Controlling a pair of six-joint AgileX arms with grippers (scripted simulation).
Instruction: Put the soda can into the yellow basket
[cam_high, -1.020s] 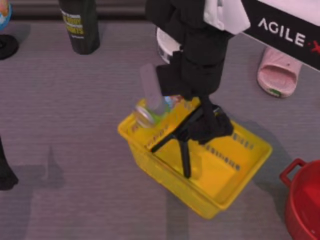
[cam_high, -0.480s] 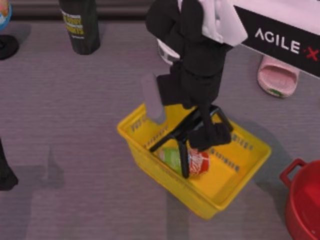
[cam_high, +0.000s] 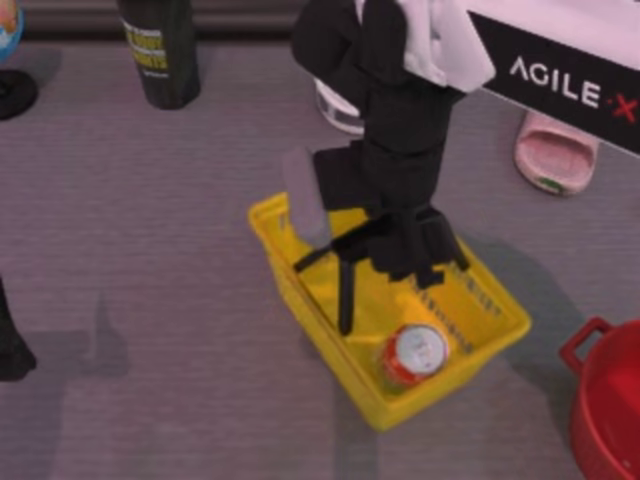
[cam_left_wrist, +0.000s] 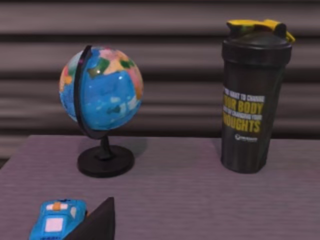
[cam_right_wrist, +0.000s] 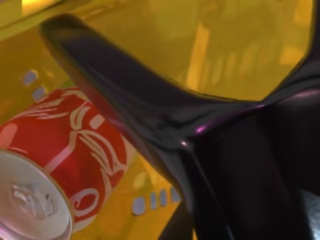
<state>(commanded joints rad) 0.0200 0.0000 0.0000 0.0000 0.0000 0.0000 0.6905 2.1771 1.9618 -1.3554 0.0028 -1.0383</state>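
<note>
Soda can (cam_high: 412, 354) has rolled to the yellow basket's (cam_high: 300, 290) near corner; right gripper (cam_high: 372, 238) open, empty, task done.

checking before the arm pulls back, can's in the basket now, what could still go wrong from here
1. The right pincer hangs low over the yellow basket, right by the black handle. Lifting away could snag the handle and drag the basket.
2. The soda can sits near the basket's front corner, leaning rather than flat on its base. A jolt could roll it around inside.
3. The red pot stands near the basket's right side, so a shoved basket could bump it.
</note>
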